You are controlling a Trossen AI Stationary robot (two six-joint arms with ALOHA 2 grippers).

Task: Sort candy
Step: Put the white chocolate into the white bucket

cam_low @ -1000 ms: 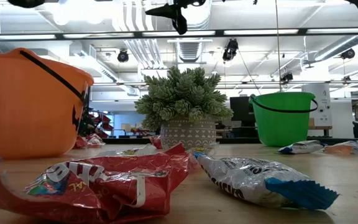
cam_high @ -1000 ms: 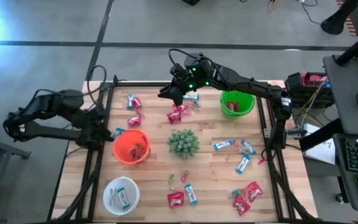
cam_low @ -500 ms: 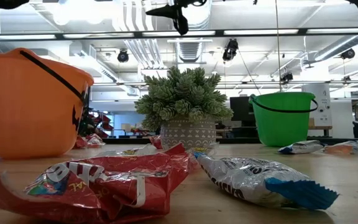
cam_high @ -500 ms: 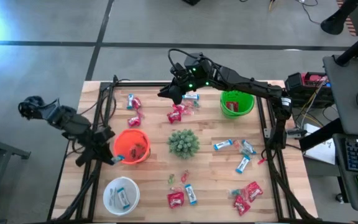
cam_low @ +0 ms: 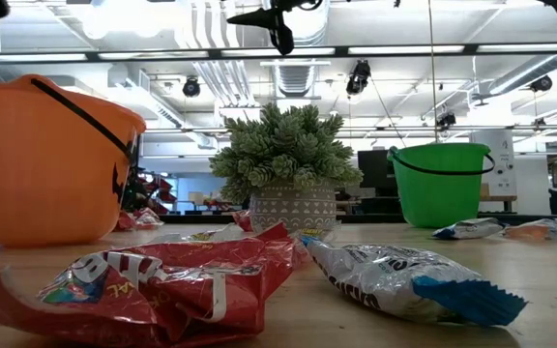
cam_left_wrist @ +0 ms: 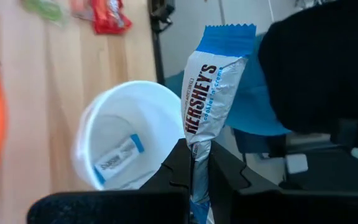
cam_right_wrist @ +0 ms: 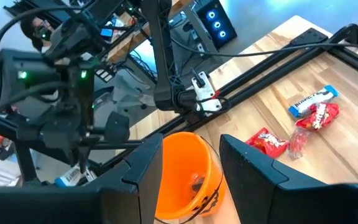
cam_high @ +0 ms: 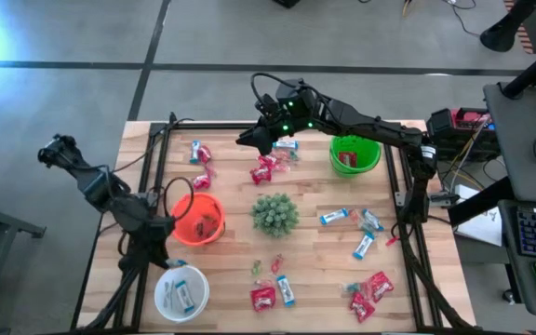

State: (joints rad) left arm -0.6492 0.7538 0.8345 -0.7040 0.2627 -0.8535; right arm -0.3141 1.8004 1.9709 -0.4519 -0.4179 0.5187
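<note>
While the right arm hangs as before over the far side of the worktop (cam_high: 314, 270), its right tool (cam_high: 249, 140) part-open and empty above the red packets (cam_high: 265, 169), the left arm has swung from the worktop's left edge, past the orange bucket (cam_high: 196, 219), toward the near-left corner. Its left tool (cam_left_wrist: 194, 180) is pinched shut on a blue-and-white bar (cam_left_wrist: 205, 93), gripping the wrapper's lower end so the bar stands upright, and in the wrist view the white cup (cam_left_wrist: 92, 137) lies just beyond it, with one matching bar already inside. That shift suggests the bar is nearly at its drop point; release over the cup looks like the next step. Much candy is unsorted: loose bars (cam_high: 335, 217) and packets lie around the plant (cam_high: 274, 213), well apart from the green bucket (cam_high: 355, 154).
</note>
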